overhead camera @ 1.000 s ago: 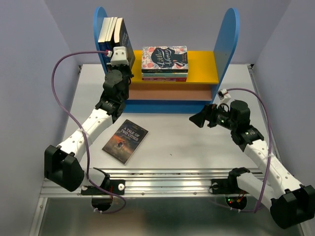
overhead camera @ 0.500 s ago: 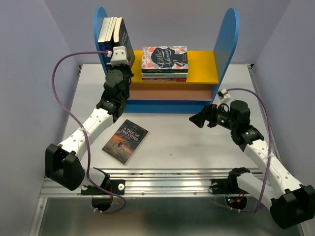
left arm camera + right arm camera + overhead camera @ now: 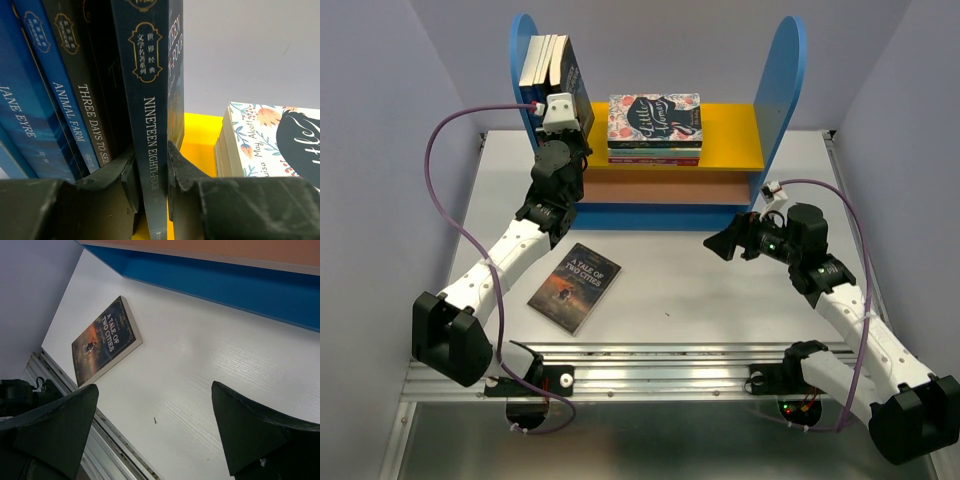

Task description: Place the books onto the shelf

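My left claw (image 3: 152,167) is clamped narrowly on the spine of Nineteen Eighty-Four (image 3: 150,100). The book stands upright at the left end of the yellow board of the shelf (image 3: 735,135), beside Three Days (image 3: 95,125), Animal Farm (image 3: 70,107) and Jane Eyre (image 3: 22,117). My right claw (image 3: 155,412) hangs wide and empty. A Tale of Two Cities (image 3: 574,286) lies flat on the surface (image 3: 690,290), near left. I judge at least seven books shelved, one outstanding.

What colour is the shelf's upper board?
The upper board is yellow; it shows best in the top external view.
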`<state>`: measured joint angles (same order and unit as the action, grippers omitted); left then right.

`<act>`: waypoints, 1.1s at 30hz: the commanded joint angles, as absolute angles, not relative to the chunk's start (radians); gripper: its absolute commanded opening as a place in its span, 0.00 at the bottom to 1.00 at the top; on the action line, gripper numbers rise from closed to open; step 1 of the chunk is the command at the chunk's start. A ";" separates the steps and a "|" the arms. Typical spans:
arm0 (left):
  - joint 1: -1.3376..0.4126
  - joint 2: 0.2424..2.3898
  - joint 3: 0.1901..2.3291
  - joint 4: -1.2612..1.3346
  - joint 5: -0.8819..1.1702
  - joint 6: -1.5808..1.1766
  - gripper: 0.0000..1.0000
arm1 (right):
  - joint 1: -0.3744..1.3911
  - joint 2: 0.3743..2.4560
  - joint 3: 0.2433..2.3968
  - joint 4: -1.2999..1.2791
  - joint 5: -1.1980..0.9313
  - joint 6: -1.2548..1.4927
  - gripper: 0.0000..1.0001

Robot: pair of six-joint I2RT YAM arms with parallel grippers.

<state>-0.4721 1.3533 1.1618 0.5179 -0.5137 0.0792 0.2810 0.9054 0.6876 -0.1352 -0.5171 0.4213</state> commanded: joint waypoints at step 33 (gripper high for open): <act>-0.468 1.187 1.215 0.456 -0.428 -0.092 0.70 | 0.282 0.920 0.701 -0.086 -0.666 0.413 1.00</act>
